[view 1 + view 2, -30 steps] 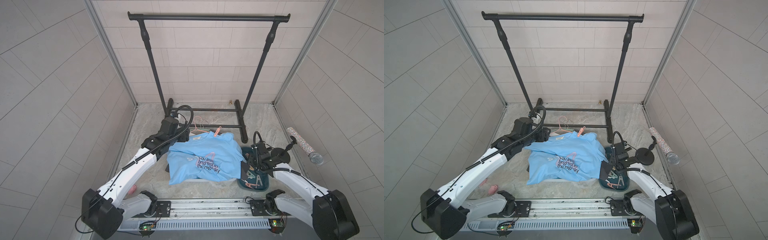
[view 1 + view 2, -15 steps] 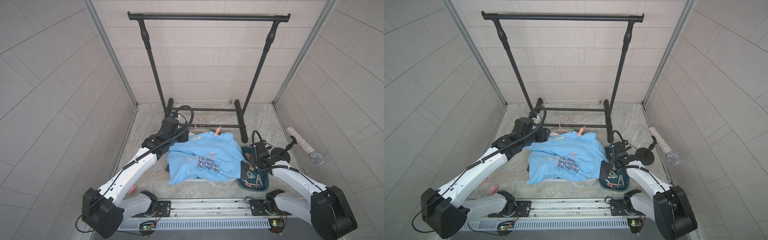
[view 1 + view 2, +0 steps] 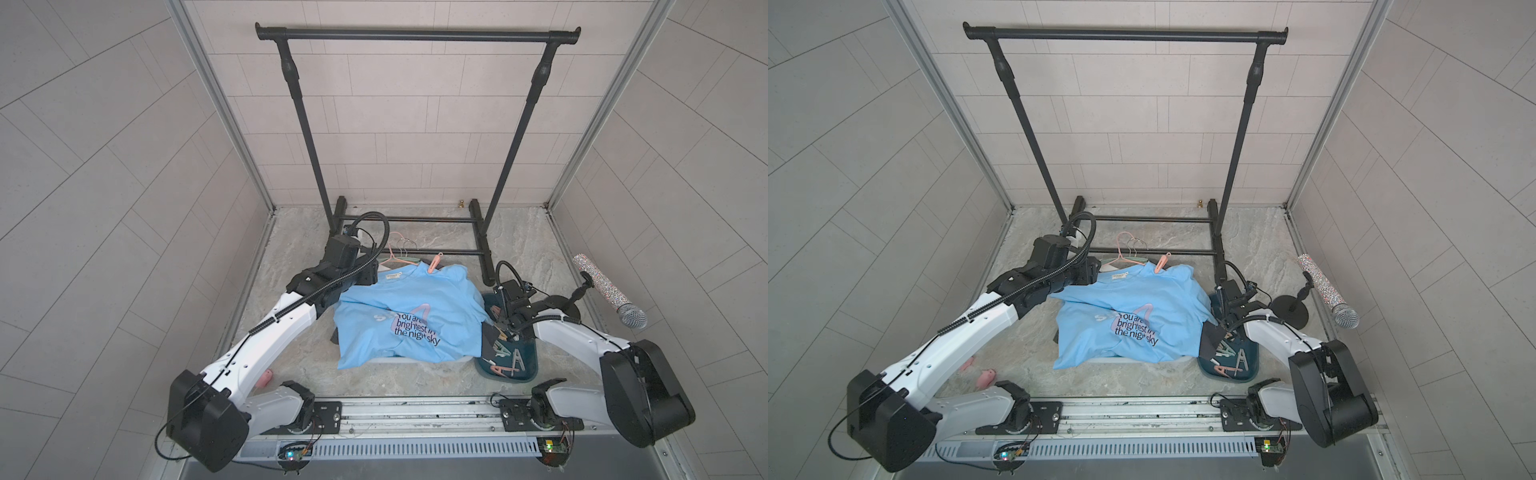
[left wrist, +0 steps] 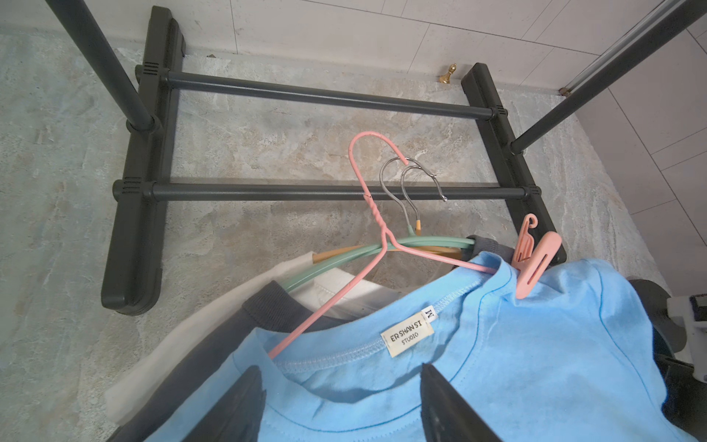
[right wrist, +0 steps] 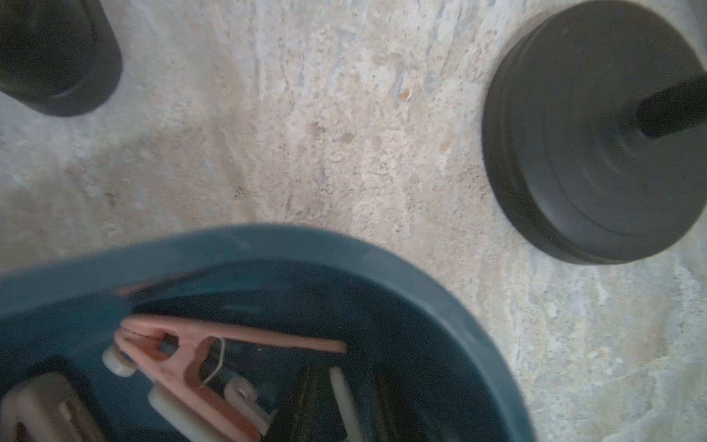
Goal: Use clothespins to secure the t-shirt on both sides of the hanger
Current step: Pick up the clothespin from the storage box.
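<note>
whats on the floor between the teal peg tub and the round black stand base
Nothing: only bare stone floor lies between the teal tub and the black stand base, as the right wrist view shows.

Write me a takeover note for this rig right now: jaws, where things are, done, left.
Left gripper: jaws open over the collar of the pale blue t-shirt, nothing clamped.
Right gripper: down in the teal plastic basin among the loose pastel clothespins; whether it grips one cannot be told.
Done: one coral pink plastic clothespin clips the shirt to the pink wire hanger on the robot's right side.
Left to do: peg the other side, by the left gripper; no peg shows there.
</note>
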Motion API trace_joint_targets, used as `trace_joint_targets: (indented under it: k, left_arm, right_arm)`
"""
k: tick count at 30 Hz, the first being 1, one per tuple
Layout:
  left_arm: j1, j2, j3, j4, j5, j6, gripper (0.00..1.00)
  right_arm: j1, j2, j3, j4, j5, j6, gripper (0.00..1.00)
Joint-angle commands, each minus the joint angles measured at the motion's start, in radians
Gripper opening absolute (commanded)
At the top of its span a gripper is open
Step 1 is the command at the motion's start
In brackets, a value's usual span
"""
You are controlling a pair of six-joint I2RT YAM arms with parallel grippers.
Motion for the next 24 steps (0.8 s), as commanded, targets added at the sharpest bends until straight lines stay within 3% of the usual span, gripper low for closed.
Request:
trace_joint_targets:
  k: [1,14,16,24]
  left_arm:
    - [-0.002,-0.005,0.015,-0.008,-0.010,-0.001,0.68]
    - [-0.002,-0.009,0.019,-0.012,-0.026,-0.002,0.68]
    - [-0.002,-0.018,0.016,-0.009,-0.035,0.001,0.68]
    - [-0.003,-0.122,-0.042,0.097,0.009,0.016,0.70]
  right_arm:
    - [-0.004,0.017,0.006,-0.024,-0.020,0.046,0.27]
    - [-0.004,-0.102,-0.029,-0.067,-0.086,0.026,0.04]
    - [-0.005,-0.157,-0.017,-0.111,-0.082,0.016,0.00]
    - [-0.003,-0.491,0.121,-0.229,-0.093,-0.058,0.00]
